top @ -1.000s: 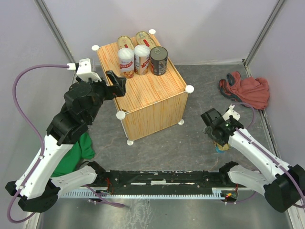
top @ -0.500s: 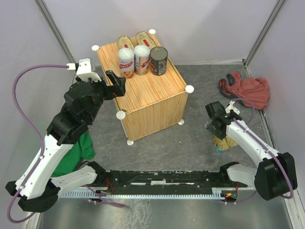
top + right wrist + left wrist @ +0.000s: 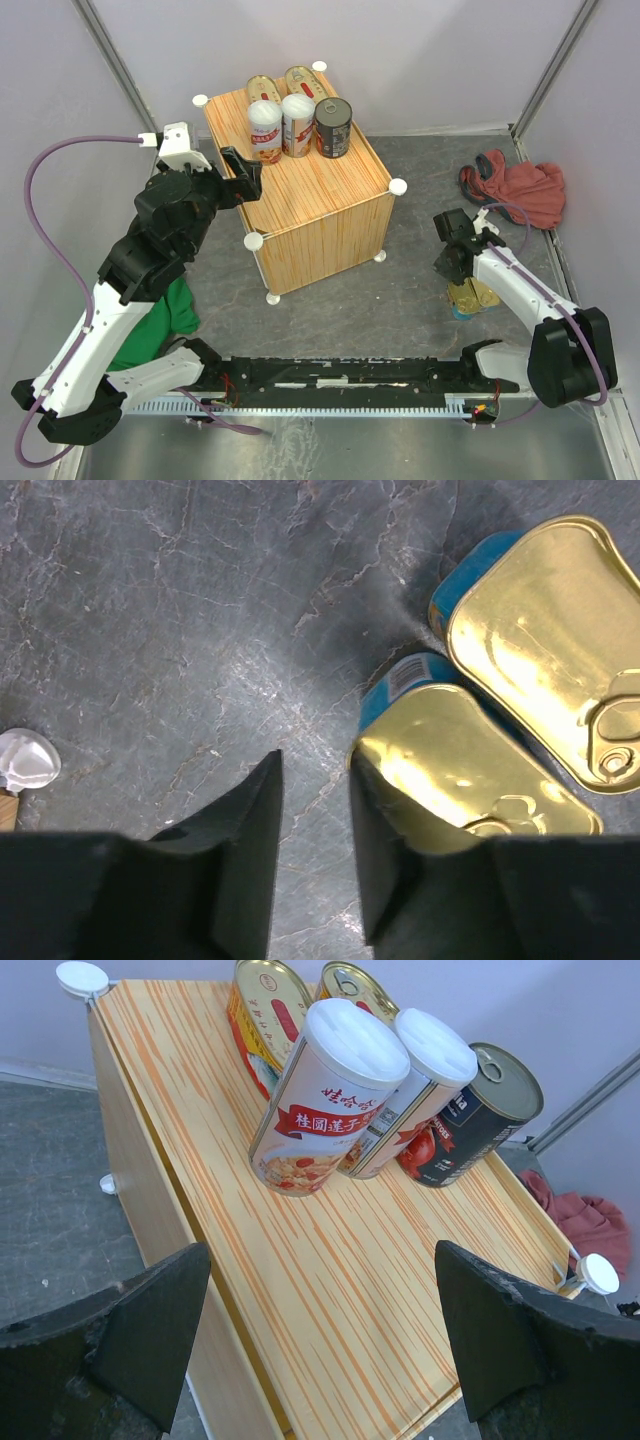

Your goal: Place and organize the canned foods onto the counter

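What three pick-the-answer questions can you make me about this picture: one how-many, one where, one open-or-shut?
1. How many cans are on the counter?
A two
B five
C nine

2. Where are the blue-sided tins?
A on the counter
B on a shelf
C on the floor

3. The left gripper is:
A open and empty
B shut on a can
C shut on a tin

Answers:
1 B: two oval, two white-lidded and one dark can are on it.
2 C: the right wrist view shows both lying on the grey floor.
3 A: its fingers are wide apart, with only the counter top showing between them.
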Action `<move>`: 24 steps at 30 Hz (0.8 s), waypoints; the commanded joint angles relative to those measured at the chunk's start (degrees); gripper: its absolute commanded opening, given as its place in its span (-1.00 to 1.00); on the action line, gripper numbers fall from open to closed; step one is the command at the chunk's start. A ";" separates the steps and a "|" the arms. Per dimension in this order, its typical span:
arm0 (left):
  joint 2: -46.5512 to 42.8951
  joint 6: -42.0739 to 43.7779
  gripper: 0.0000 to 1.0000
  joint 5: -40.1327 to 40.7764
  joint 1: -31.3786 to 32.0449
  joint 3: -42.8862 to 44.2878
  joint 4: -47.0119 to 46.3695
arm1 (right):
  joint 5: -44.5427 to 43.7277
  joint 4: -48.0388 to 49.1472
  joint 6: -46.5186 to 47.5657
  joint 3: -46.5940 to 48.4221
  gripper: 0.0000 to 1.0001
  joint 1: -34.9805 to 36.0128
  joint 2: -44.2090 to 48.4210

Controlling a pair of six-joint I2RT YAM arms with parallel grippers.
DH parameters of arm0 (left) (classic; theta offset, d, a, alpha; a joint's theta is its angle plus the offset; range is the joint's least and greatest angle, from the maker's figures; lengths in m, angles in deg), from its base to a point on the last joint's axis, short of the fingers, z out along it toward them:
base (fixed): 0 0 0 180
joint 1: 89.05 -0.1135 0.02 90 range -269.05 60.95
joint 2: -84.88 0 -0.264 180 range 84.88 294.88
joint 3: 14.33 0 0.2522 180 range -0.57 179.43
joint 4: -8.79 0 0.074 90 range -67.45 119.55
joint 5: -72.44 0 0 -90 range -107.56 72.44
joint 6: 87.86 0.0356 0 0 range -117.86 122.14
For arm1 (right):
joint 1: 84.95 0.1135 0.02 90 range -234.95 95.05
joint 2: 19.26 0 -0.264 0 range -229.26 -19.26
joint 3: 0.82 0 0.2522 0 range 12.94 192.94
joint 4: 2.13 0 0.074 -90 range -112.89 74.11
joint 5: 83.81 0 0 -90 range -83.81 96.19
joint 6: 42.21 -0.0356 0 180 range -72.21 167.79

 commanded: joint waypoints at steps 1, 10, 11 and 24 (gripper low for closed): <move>0.06 -0.08 0.99 1.02 -0.36 -0.48 -0.88 | 3.67 2.83 1.43 -1.84 -0.36 -0.30 -1.23; 0.33 0.36 0.99 1.15 -0.38 -0.79 -1.87 | 11.84 5.72 4.60 -2.71 -0.73 -0.30 -1.08; 0.41 0.33 0.99 1.01 -0.41 -0.82 -2.04 | 12.49 5.83 4.77 -2.70 -0.74 -0.30 -0.81; 1.23 -0.66 0.99 -0.63 -0.45 -1.68 -3.93 | 8.36 -5.05 11.30 8.37 -0.25 5.11 5.70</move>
